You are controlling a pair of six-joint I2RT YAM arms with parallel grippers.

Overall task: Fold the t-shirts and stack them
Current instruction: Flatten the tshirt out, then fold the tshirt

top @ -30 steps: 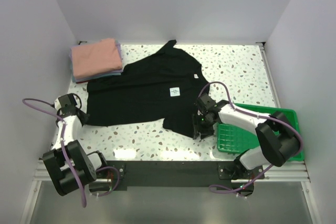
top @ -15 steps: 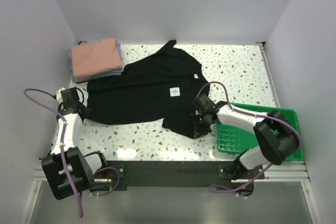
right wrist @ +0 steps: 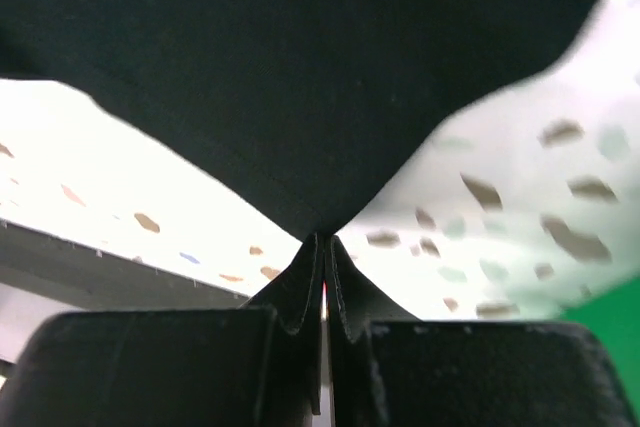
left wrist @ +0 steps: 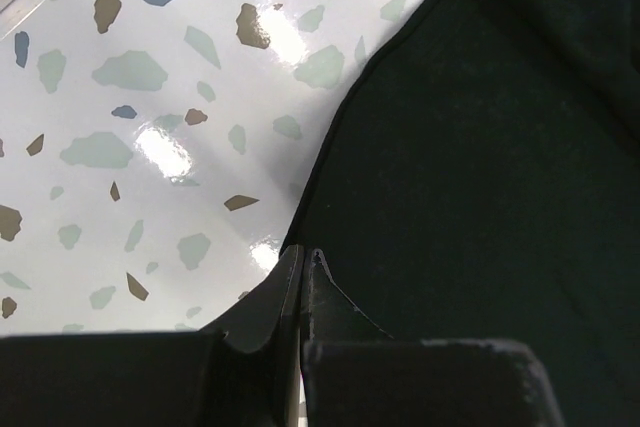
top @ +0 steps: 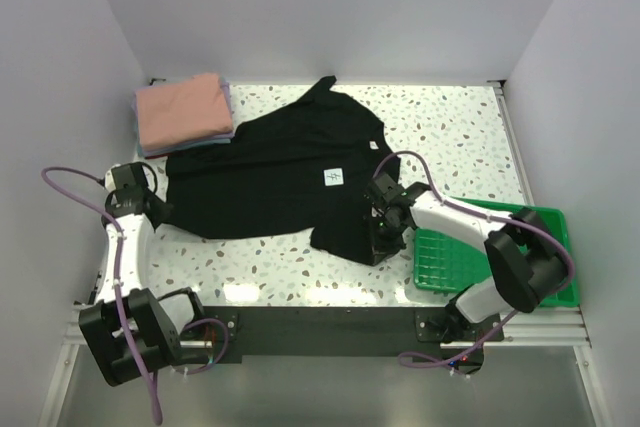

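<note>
The black t-shirt point(top: 270, 177) lies spread flat mid-table, its small white tag point(top: 335, 177) facing up. My left gripper point(top: 163, 212) is shut on the shirt's left hem; the left wrist view shows the fingers point(left wrist: 285, 292) pressed together at the edge of the black cloth point(left wrist: 480, 147). My right gripper point(top: 378, 247) is shut on the shirt's near right corner. In the right wrist view that corner point(right wrist: 300, 67) is drawn into a point between the closed fingertips point(right wrist: 322, 240). The other t-shirts sit folded in a stack point(top: 185, 112) at the back left, salmon-pink on top.
A green plastic tray point(top: 500, 257) sits at the near right, under the right arm's forearm. The speckled white table point(top: 450, 137) is walled at the back and on both sides. The folded stack touches the black shirt's back left corner.
My right gripper has closed on the shirt's near right corner. The left arm has reached a little further from its base, still shut on the left hem.
</note>
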